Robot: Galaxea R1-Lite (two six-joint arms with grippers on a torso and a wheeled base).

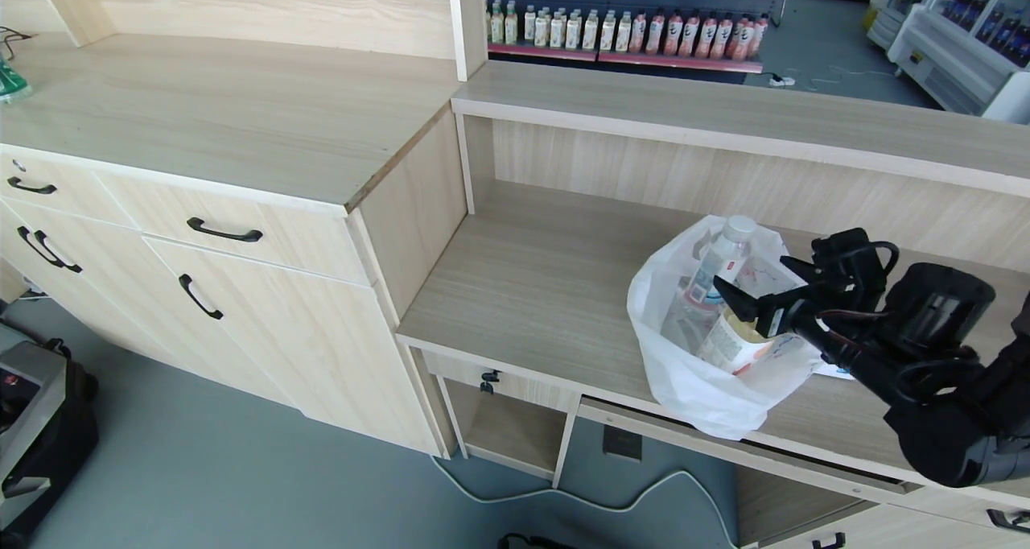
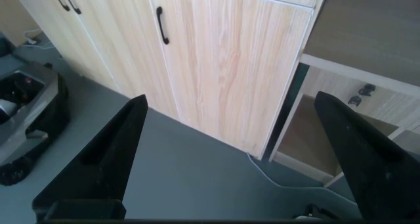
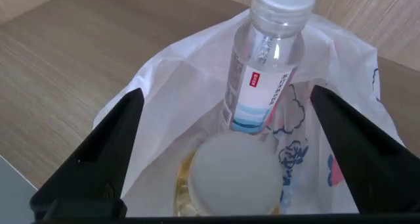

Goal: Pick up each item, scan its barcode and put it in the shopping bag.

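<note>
On the lower bench (image 1: 523, 291), over to the robot's right, sits the white shopping bag (image 1: 692, 380), mouth wide open, its belly sagging over the bench's front edge. Two items are in there already! A clear water bottle (image 1: 724, 259) with a white cap stands nearly upright, neck poking out above the rim, and just beside it, deeper in the bag, a second bottle (image 1: 736, 341) with yellowish contents and a broad white cap. From the right wrist view you look down at a slant on them: the water bottle (image 3: 262, 73) behind, the second bottle (image 3: 230, 168) in front, the shopping bag (image 3: 170, 86) wrapped round both.

Right hand (image 1: 760, 287) hovers just over the bag's mouth, fingers spread wide and gripping nothing; its two dark fingers frame the bottles, right hand (image 3: 226, 96) touching neither.

Left hand (image 2: 230, 99) is held high, fingers also spread wide and gripping nothing, above the grey floor (image 2: 197, 165) and facing the pale wooden cabinet doors (image 2: 223, 60) with their black handles.

Behind the bench, a store shelf (image 1: 628, 30) carries a row of drink bottles.
</note>
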